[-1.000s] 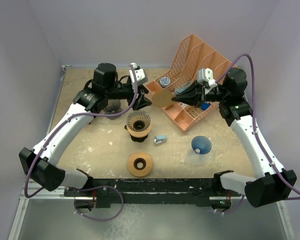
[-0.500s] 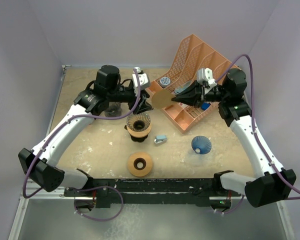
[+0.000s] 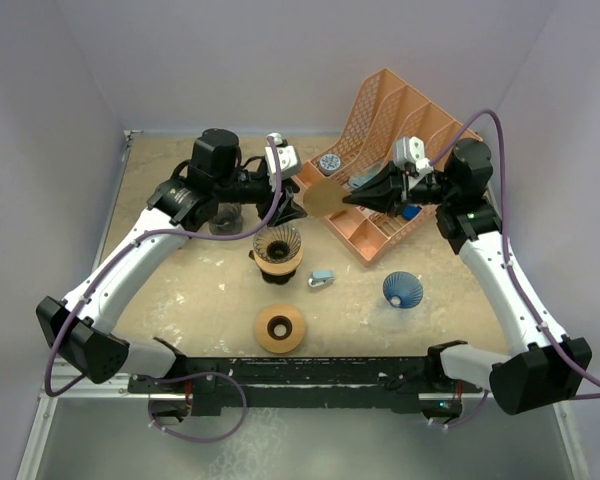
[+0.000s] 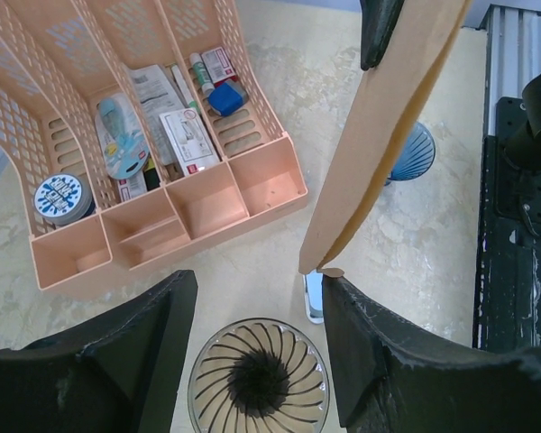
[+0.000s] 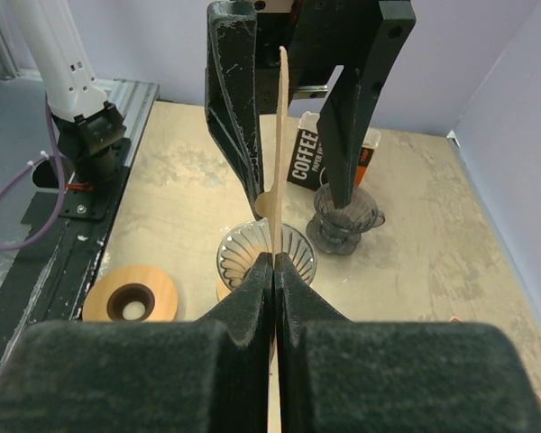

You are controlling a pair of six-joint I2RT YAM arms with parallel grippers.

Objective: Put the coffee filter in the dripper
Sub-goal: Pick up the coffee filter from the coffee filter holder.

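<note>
Left wrist view: coffee filter [image 4: 379, 153] top cut by upper edge. Blue dripper [image 4: 421, 149] partly behind it. Small blue-white item [image 4: 314, 302] half hidden under filter tip. Rack [image 4: 252, 194] cut at top and left; packet labels too small to read. Left gripper [image 4: 257, 293] finger bases cut by bottom edge.

Right wrist view: filter's lower end hidden in right gripper [image 5: 275, 262]. Glass dripper [image 5: 237, 257] partly behind its pads. COFFEE pack [image 5: 305, 155] partly behind left gripper.

Top view: grey glass vessel [image 3: 223, 215] partly under left arm [image 3: 150, 250].

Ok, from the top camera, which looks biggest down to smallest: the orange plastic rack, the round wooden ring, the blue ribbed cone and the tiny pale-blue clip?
1. orange plastic rack, by far the biggest
2. round wooden ring
3. blue ribbed cone, only a little smaller
4. tiny pale-blue clip
</note>
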